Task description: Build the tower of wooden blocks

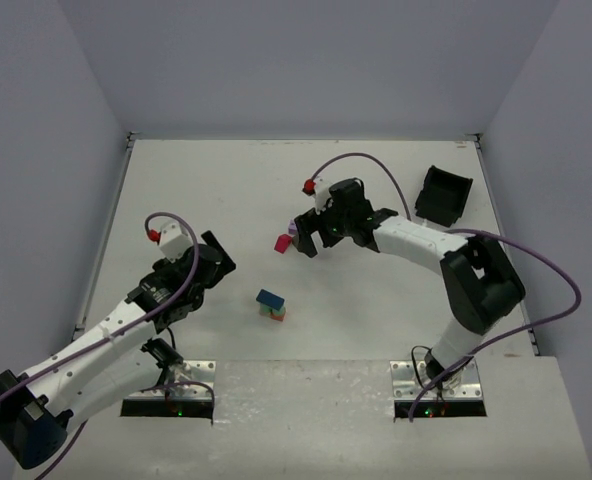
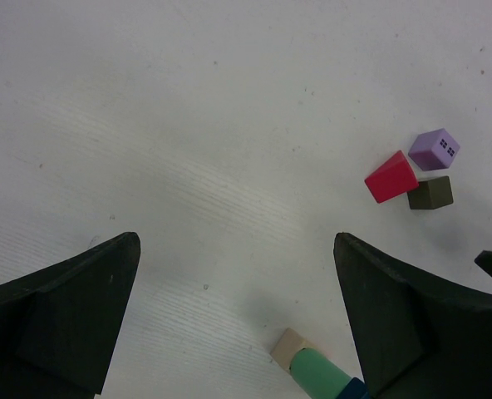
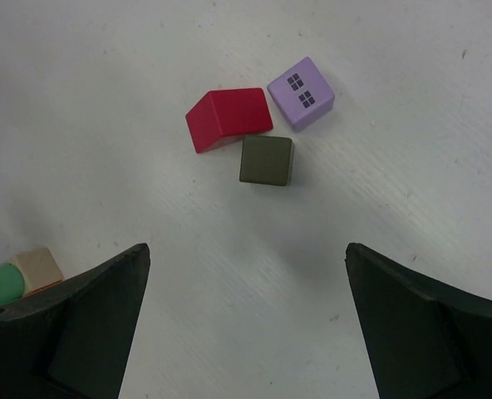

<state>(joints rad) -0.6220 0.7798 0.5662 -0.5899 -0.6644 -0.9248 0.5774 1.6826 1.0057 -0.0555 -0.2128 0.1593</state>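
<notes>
**Figure. Loose wood blocks, part-built tower and both grippers.** Three wood blocks lie in a tight cluster on the table (image 1: 396, 300), beyond and slightly right of the tower in the overhead view:

- one red block (image 3: 229, 119) with a sloped, roof-like top
- one purple cube (image 3: 301, 92) printed with small dark squares
- one dark olive cube (image 3: 267, 159)

The olive cube sits against the red block's lower edge, and the purple cube is just beside the red block's corner.

The blocks are probably light, rigid painted wood. Their smooth faces may slip under a shallow pinch. The cubes are best gripped across two parallel flat sides. The red block is best gripped across its flat ends, not its slopes.

The tower (image 1: 270, 305) stands alone near the table's middle, between the two arms. One tan, one green and one blue piece can be counted. A reddish edge at its base may be a fourth piece, but the views cannot confirm this. It is narrow, so it will likely topple if nudged.

The right gripper (image 3: 246, 249) hangs above the cluster, jaws spread wide and empty. The left gripper (image 2: 236, 241) is likewise spread wide and empty, and hangs to the left of the tower. One black bin (image 1: 444, 195) rests at the far right, well apart from the blocks.
</notes>
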